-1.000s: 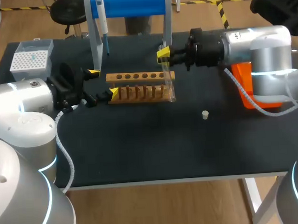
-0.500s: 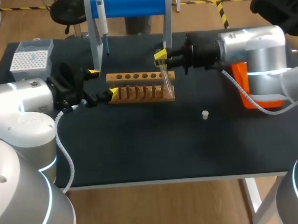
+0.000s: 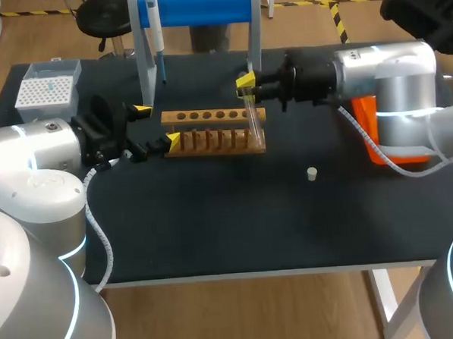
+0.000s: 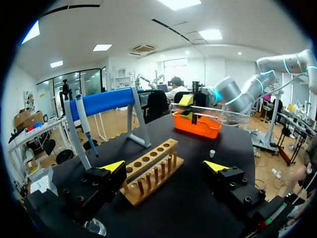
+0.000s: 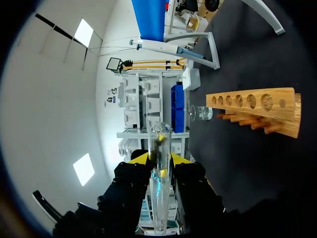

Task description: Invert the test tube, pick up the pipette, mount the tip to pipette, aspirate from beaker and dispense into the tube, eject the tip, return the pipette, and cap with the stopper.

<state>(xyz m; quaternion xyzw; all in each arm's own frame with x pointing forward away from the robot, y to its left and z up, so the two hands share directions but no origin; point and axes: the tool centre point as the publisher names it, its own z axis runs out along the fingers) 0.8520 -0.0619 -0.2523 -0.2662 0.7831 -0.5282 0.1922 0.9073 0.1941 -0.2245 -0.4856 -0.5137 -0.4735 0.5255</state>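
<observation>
The right gripper (image 3: 246,88) was clamped on the test tube (image 3: 255,126), gripping it near one end just off the right end of the wooden rack (image 3: 209,132), which sat toward the desk's (image 3: 214,231) far edge. The rack's row of holes ran leftward from the tube, so the right arm looked the nearer one for seating it. The left gripper (image 3: 157,124) hung spread and empty at the rack's left end. In the head view the tube could pass for upright, but the left wrist view showed it lying nearly level, its long axis toward the near edge. The right wrist view showed both fingers against the glass.
</observation>
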